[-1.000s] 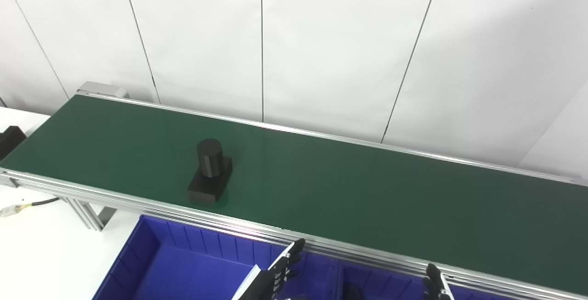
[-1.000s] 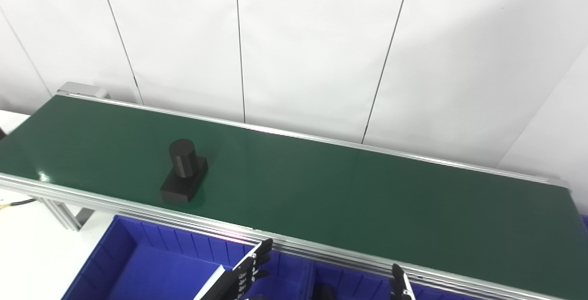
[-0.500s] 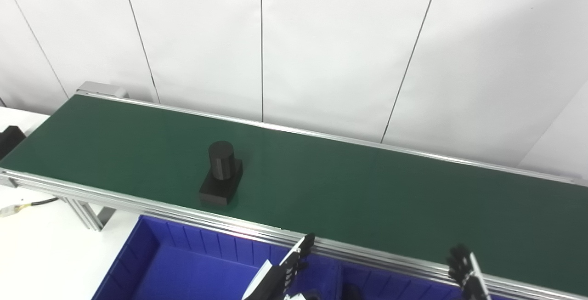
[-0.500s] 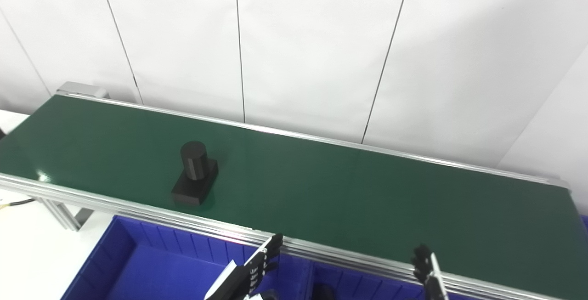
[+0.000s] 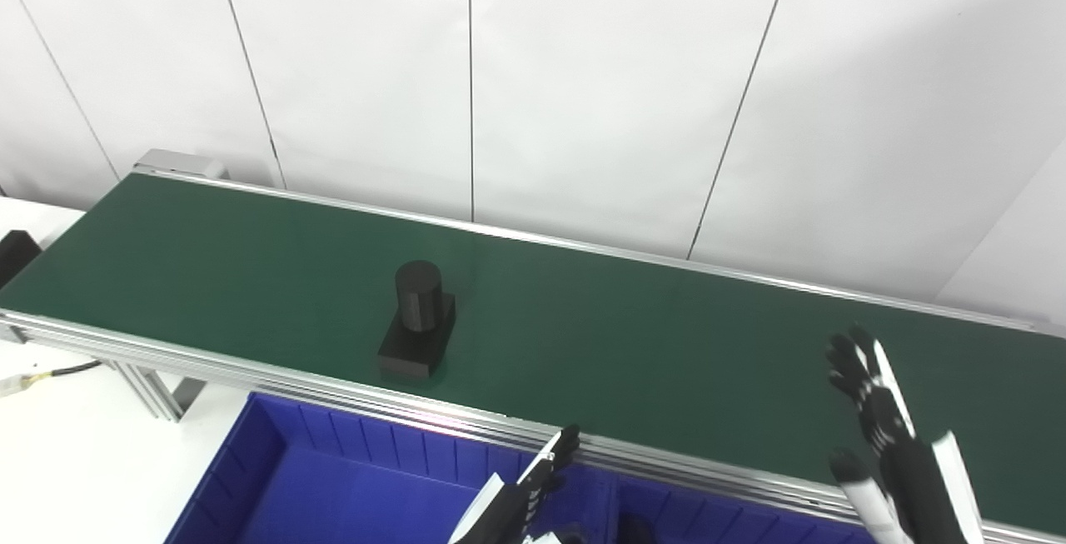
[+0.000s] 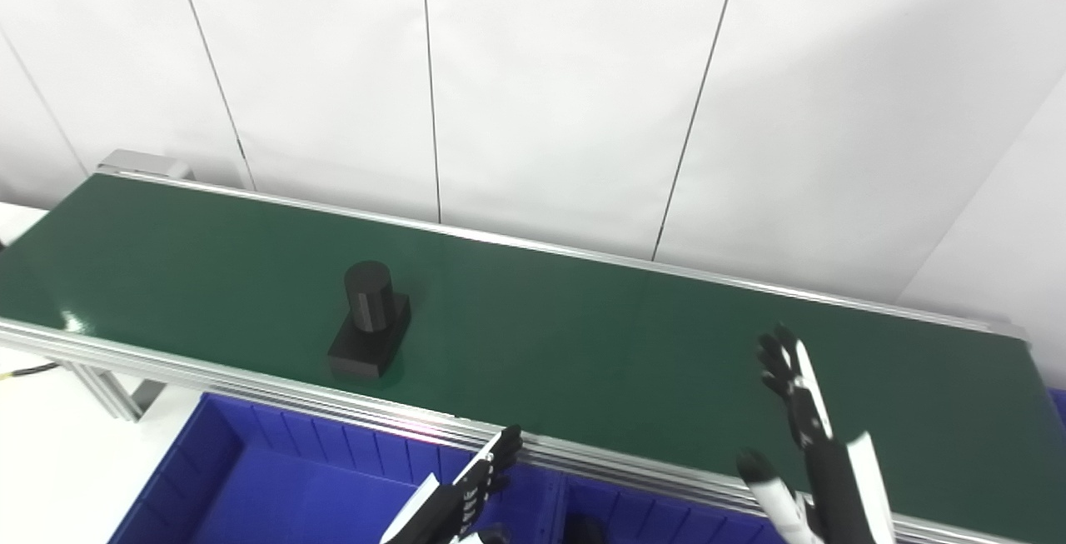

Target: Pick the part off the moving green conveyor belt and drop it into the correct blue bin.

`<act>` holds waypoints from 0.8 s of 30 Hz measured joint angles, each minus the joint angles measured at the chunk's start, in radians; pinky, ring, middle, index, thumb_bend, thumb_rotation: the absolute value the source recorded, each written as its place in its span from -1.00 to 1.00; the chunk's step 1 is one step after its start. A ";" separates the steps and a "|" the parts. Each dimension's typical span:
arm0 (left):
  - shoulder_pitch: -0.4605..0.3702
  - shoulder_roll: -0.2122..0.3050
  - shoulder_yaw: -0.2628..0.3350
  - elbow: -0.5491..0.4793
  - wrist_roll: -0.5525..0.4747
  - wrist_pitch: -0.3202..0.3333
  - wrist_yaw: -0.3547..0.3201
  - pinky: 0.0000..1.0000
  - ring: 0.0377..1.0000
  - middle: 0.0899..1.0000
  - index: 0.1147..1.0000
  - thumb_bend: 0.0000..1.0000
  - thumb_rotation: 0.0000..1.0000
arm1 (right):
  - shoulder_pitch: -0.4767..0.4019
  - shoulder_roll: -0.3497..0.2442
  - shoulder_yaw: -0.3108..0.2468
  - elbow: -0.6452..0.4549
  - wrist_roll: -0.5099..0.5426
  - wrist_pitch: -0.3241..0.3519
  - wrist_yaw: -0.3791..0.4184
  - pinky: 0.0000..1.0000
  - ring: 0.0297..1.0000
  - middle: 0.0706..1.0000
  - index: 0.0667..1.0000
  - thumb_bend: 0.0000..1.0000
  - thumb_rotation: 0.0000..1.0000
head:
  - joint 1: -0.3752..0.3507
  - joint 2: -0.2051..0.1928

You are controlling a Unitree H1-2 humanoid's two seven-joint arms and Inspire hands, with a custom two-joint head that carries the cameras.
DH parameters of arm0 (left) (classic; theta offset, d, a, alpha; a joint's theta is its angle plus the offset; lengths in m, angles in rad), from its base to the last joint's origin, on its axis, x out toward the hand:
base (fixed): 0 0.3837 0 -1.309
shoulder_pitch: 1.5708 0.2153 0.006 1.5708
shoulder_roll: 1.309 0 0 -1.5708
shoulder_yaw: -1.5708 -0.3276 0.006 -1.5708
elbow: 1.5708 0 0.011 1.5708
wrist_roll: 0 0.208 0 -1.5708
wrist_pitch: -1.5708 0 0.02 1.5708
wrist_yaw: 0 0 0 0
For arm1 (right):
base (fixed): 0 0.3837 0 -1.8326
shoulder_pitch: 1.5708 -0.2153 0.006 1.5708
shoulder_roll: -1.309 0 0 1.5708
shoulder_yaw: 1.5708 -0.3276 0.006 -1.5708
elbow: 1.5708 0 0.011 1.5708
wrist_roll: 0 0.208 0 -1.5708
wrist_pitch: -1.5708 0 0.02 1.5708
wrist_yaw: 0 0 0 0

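Observation:
A black part [image 5: 418,321], a cylinder standing on a rectangular base, rides on the green conveyor belt [image 5: 650,352] left of its middle. My right hand [image 5: 883,436] is raised over the belt's near right stretch, open with fingers spread and empty, well right of the part. My left hand [image 5: 520,502] sits low at the bottom edge over the blue bins, below the belt's near rail; only its fingers show, held straight and empty. The blue bin [image 5: 275,486] lies in front of the belt at the bottom left.
A second blue bin [image 5: 716,519] adjoins the first on the right, with a dark object [image 5: 635,527] barely showing in it. A white table [image 5: 75,461] with a cable [image 5: 50,373] lies at the left. A white panel wall stands behind the belt.
The part has moved right along the belt. My right hand has risen from the bottom edge to above the belt's near right side. My left hand has edged slightly right.

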 measured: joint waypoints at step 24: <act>0.028 0.024 0.018 -0.017 -0.009 0.000 -0.001 1.00 1.00 1.00 1.00 0.64 0.68 | -0.263 0.064 0.100 0.203 -0.144 0.238 0.018 0.69 0.82 0.88 0.96 0.47 0.60 | -0.143 0.015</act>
